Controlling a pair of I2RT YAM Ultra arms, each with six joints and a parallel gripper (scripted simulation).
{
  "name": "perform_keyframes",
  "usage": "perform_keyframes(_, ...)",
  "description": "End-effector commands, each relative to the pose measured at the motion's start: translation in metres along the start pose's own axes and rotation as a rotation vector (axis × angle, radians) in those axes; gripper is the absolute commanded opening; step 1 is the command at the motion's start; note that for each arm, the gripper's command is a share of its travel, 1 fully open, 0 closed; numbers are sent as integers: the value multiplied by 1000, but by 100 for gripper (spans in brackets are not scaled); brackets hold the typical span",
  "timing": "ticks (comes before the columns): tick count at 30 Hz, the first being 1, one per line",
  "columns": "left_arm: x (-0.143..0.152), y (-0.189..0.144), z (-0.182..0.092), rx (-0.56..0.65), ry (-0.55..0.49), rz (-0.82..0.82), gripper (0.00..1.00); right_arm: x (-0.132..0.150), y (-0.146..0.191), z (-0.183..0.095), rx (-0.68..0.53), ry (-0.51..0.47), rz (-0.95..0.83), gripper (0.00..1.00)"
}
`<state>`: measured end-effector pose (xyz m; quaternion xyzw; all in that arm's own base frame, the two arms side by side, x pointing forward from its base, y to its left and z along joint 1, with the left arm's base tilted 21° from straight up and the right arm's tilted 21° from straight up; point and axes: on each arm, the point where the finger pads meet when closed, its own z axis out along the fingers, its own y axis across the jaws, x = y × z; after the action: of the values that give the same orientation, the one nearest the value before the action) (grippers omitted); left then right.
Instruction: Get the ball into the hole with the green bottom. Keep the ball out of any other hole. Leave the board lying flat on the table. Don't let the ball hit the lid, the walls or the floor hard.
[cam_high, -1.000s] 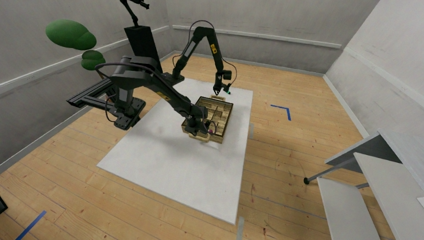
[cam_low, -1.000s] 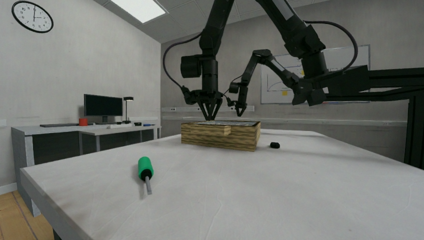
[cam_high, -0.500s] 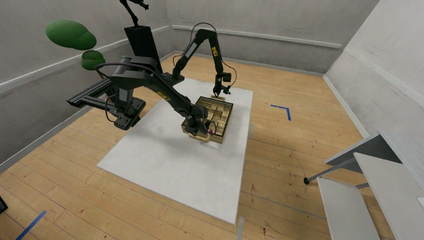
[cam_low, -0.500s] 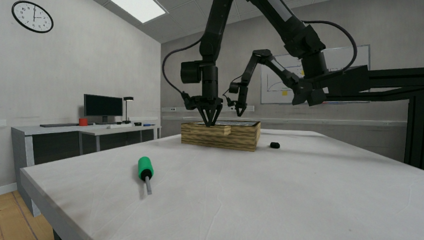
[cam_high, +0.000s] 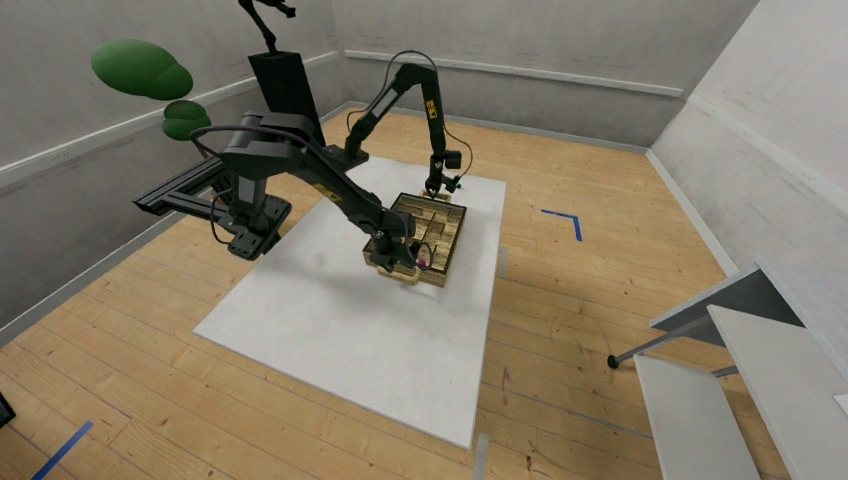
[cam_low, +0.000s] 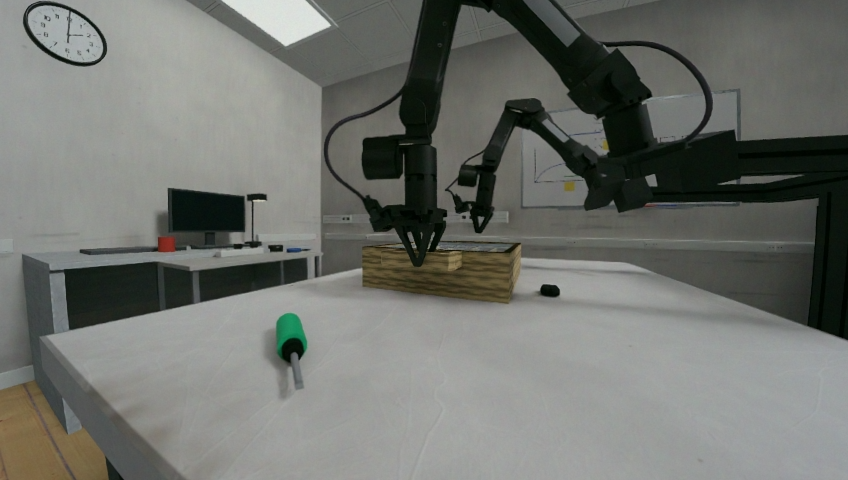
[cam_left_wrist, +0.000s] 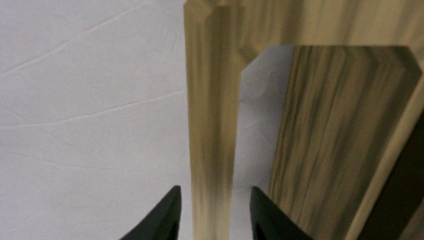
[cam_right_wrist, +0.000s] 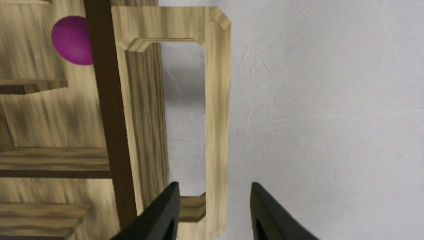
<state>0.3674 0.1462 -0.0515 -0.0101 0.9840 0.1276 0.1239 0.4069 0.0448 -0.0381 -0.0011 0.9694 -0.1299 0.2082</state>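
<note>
1. The left pincer (cam_high: 433, 193) (cam_low: 418, 263) (cam_left_wrist: 215, 195) has its fingers apart, with the bar of the left handle (cam_high: 444, 196) (cam_low: 455, 260) (cam_left_wrist: 212, 125) lined up between them. The step seems to be taking hold of both handles; here I would centre it, then close slowly, so the board is not pushed.
2. The board (cam_high: 456, 243) (cam_low: 416, 282) (cam_left_wrist: 325, 125) (cam_right_wrist: 110, 125) lies flat on the table (cam_high: 357, 344) (cam_low: 446, 386) (cam_left_wrist: 100, 175) (cam_right_wrist: 325, 150). Keep it level during gripping; a jerk could roll the ball.
3. The ball (cam_high: 421, 262) (cam_right_wrist: 72, 41) is inside the board, close to the wall at the right handle's end. I cannot see the green-bottomed hole; find it before tilting.
4. The right pincer (cam_high: 387, 264) (cam_low: 479, 230) (cam_right_wrist: 215, 191) also has its fingers apart, above the right handle (cam_high: 399, 275) (cam_right_wrist: 218, 125). It should descend straight, with one finger on each side of the bar, and grip gently. Only after both grips are firm, tilt in small, slow steps.
</note>
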Motion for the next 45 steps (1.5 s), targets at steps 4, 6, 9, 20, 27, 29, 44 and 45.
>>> perform_keyframes(4, -31, 11, -15, -17, -99, -15, 36, -15, 6, -10, -20, -50, -3, 36)
perform_keyframes(6, -32, 13, -16, -20, -104, -19, 36, -12, 2, 4, -12, -25, 5, 36)
perform_keyframes(9, -34, 8, -17, -16, -107, -8, 36, -16, 6, 6, -18, -39, 1, 36)
perform_keyframes(20, -33, 8, -17, -16, -106, -8, 36, -16, 1, 21, -13, -38, 8, 36)
perform_keyframes(27, -33, 8, -17, -16, -106, -8, 36, -21, 1, 32, -14, -47, 12, 36)
perform_keyframes(29, -33, 8, -17, -16, -106, -8, 36, -17, 2, 37, -12, -40, 6, 36)
perform_keyframes(44, -26, 2, -15, -7, -83, 3, 36, -35, 8, 34, -24, -92, 5, 36)
perform_keyframes(45, -24, 1, -15, -4, -77, 5, 36, -34, 8, 35, -25, -92, 5, 36)
